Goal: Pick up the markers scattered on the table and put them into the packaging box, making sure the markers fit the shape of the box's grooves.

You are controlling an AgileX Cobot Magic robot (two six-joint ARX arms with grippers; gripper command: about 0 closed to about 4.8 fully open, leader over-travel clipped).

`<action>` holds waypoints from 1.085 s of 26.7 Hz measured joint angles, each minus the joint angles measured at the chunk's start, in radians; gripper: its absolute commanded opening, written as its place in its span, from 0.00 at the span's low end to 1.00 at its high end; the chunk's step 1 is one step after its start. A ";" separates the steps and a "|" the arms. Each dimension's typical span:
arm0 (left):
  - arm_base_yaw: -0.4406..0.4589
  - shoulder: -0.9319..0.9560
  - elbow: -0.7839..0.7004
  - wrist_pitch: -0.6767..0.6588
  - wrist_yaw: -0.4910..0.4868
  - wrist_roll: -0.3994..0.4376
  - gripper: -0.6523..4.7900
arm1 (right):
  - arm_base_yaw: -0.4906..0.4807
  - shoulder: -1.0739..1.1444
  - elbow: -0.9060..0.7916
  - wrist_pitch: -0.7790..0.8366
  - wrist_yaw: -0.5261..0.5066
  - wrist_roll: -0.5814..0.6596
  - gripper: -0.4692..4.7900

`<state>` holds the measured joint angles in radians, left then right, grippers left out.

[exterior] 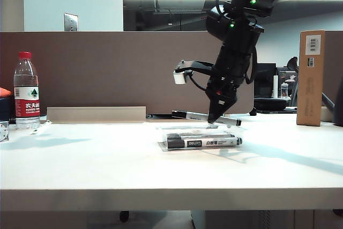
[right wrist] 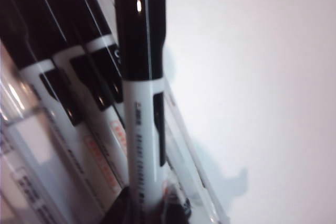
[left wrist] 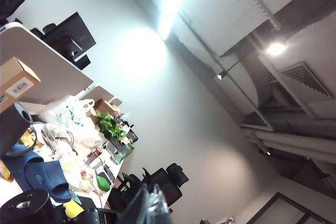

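One marker (right wrist: 140, 103), pinched in the closed right gripper (exterior: 217, 115), hung just above the packaging box (exterior: 199, 142), its long axis roughly parallel to the markers already lying there; the left gripper, shut and empty, was out of view.

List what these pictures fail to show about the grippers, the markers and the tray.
- Left gripper: its wrist view points at the ceiling, and no view shows its jaws.
- Right gripper: fingertips cut off by the right wrist view's edge below the held white black-capped marker.
- Clear plastic tray: grooves invisible, glare and blur in both views.
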<state>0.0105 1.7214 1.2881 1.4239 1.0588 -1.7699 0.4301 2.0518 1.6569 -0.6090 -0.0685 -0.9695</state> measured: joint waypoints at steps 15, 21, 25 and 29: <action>0.004 0.000 0.000 0.000 0.001 0.001 0.11 | 0.002 0.000 0.000 -0.071 -0.083 0.011 0.38; 0.004 0.000 0.000 0.000 0.001 0.001 0.11 | 0.002 0.000 0.002 -0.069 -0.084 0.023 0.38; 0.004 0.000 0.000 0.000 0.001 0.001 0.11 | 0.002 0.000 0.002 -0.060 -0.083 0.048 0.38; 0.004 0.000 0.000 0.000 0.001 0.001 0.11 | 0.002 -0.001 0.002 -0.060 -0.084 0.071 0.37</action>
<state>0.0147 1.7218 1.2877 1.4239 1.0599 -1.7691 0.4324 2.0510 1.6592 -0.6693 -0.1520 -0.8986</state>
